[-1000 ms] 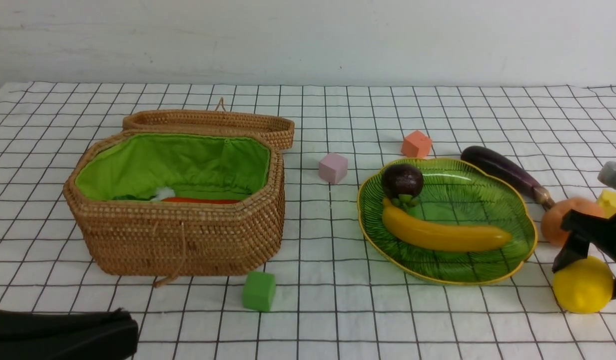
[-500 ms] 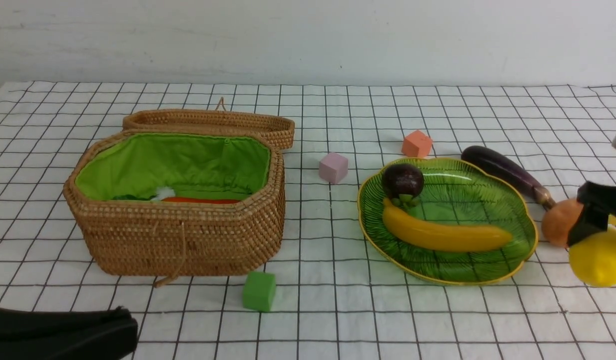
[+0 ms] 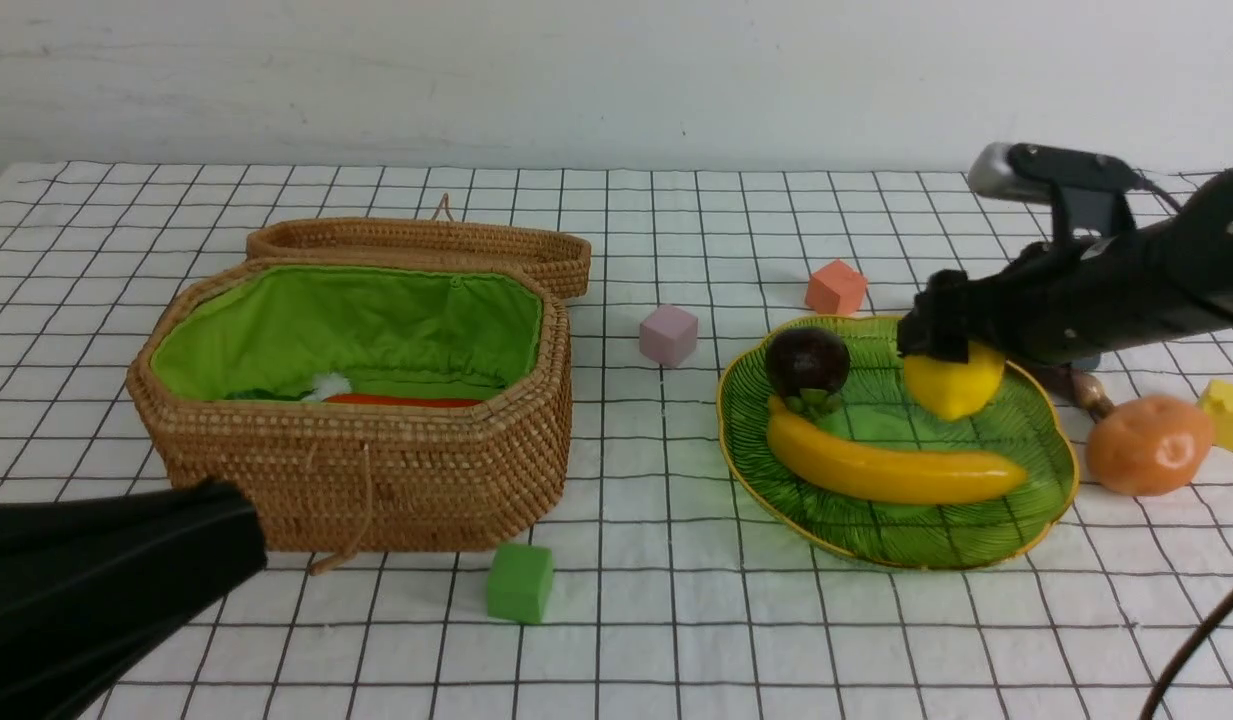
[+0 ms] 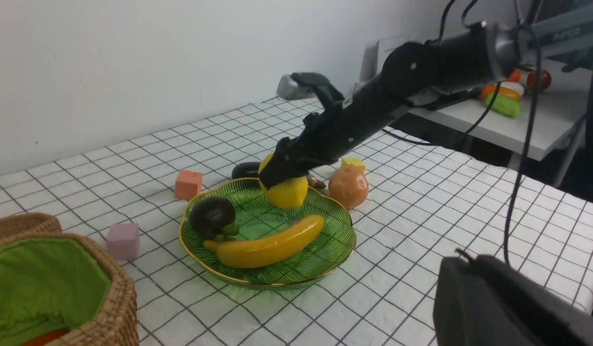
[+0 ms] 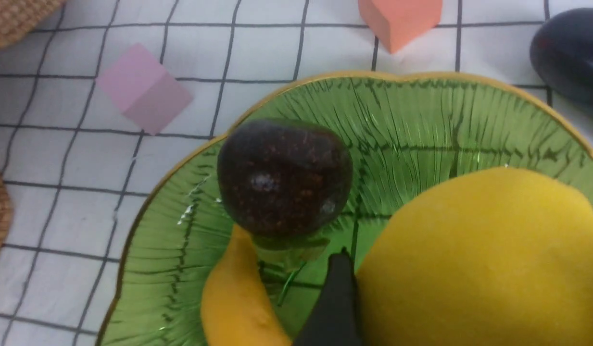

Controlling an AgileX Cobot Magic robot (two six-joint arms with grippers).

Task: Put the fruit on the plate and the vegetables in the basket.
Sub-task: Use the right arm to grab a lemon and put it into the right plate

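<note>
The right claw pinches the round yellow lemon over the far side of the ribbed green glass plate, near its wavy gold rim; touching or not, I cannot tell. Released here, the lemon may, I think, roll over that shallow rim onto the checked tabletop, or bump the dark purple mangosteen

Mangosteen and banana block plate's left and near side; floor under lemon seems open. Potato crowds right rim.
</note>
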